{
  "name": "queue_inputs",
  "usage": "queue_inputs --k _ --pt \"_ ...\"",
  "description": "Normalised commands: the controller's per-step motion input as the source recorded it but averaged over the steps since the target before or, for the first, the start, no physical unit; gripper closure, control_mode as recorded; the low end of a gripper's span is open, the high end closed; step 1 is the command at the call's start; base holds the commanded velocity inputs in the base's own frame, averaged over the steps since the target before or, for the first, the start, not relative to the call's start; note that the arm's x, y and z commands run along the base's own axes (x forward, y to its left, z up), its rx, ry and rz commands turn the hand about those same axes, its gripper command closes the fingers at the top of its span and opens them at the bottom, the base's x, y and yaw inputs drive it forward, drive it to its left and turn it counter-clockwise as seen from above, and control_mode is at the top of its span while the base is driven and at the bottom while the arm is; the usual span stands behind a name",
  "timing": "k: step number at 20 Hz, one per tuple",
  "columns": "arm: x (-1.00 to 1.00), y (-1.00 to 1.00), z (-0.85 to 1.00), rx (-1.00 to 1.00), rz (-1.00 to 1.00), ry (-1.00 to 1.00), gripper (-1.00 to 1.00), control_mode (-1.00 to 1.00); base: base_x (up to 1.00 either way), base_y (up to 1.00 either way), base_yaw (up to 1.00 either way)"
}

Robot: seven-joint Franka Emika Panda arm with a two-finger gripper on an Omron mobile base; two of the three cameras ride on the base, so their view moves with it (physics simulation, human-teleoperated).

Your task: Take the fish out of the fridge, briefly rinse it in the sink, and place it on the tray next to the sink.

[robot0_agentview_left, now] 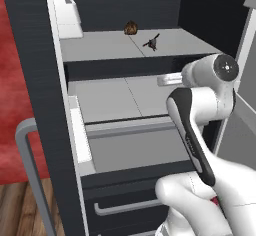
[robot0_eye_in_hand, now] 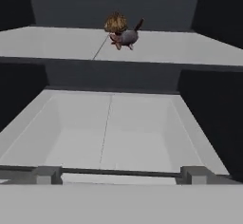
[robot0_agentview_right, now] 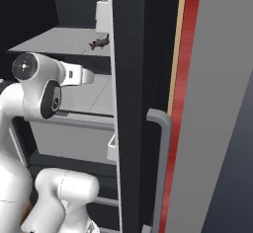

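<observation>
Fish: the slim dark-grey fish with reddish fins (robot0_eye_in_hand: 126,38) lies on the smooth pale grey upper shelf (robot0_agentview_left: 100,47) of the black-sided fridge (robot0_agentview_left: 35,55), beside a lumpy brown round object (robot0_agentview_left: 131,28); pincer state cannot be told.

A small dark-grey fish (robot0_agentview_left: 151,42) with reddish touches lies flat on the upper pale grey shelf of the open fridge (robot0_agentview_left: 110,50), near the top centre of the left base view, tail raised, just beside a brown lump (robot0_agentview_left: 131,28).
</observation>
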Motion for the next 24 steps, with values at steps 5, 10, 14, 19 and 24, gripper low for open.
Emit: queue_inputs --k 5,10,14,19,24 --pt "0.00 -0.17 0.98 0.11 0.00 -0.09 -1.00 -1.00 0.00 0.00 0.00" --pt "0.20 -0.13 0.83 0.17 0.00 0.04 -1.00 -1.00 0.00 0.00 0.00" --pt "0.81 0.00 0.40 0.09 0.01 0.28 -1.00 -1.00 0.00 0.00 0.00" --pt "0.44 0.05 0.06 0.02 0.03 0.25 -1.00 -1.00 0.00 0.00 0.00" --pt "0.21 0.16 -0.30 -0.03 0.06 0.07 -1.00 -1.00 0.00 0.00 0.00"
